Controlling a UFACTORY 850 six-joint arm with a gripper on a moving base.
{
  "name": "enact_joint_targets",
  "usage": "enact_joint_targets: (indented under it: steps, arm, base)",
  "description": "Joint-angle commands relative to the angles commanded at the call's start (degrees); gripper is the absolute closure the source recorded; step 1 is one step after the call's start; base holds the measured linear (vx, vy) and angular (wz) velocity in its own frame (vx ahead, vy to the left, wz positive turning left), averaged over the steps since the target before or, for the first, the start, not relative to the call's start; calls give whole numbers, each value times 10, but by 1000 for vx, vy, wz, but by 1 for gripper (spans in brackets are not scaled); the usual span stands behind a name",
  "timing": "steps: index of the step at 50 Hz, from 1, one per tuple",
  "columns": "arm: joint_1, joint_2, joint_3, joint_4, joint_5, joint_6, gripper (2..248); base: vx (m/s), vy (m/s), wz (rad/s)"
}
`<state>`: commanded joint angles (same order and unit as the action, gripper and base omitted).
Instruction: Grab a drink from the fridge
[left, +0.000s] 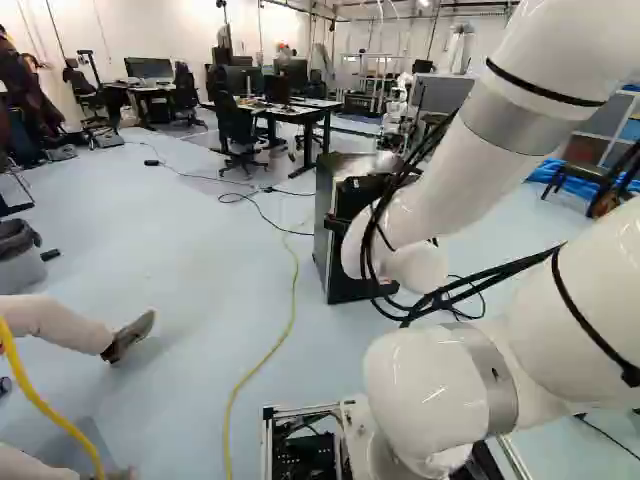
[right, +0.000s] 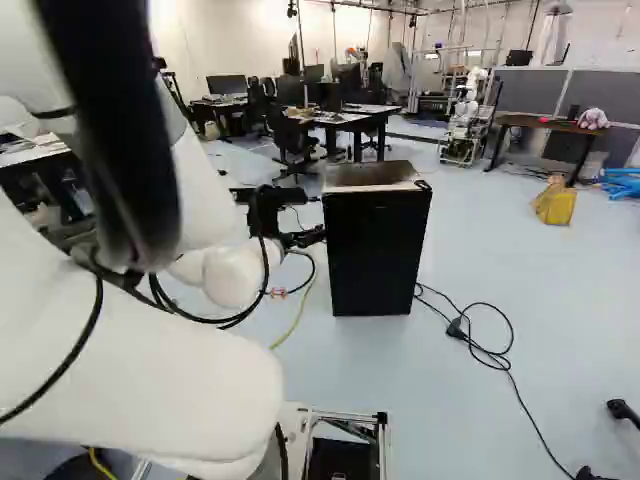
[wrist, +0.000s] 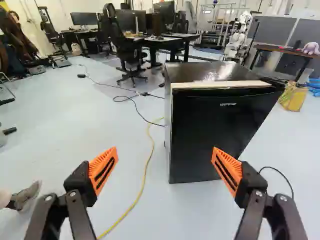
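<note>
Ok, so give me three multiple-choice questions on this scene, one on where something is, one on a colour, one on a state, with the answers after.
1. Where does the fridge stand?
A) On a desk
B) On the floor
C) On a wall shelf

2. In the wrist view, what colour is the long cable seen on the floor between the two fingers?
A) Yellow
B) Red
C) Green

3. How are the fingers now?
A) Shut together
B) Gripping a can
C) Spread apart, holding nothing

Answers:
1. B: all three views show its base down on the pale floor.
2. A: the wrist view shows it bright yellow, running on the floor past the fridge's side.
3. C: the wrist view shows a wide gap between the orange pads, with nothing gripped.
</note>
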<state>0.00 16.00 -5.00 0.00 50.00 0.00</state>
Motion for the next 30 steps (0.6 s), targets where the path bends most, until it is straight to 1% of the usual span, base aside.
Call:
enact_joint_targets:
  steps: [30]
  arm:
    - [0,0,0,0,0,0,3]
  base:
    - [7,-2,2]
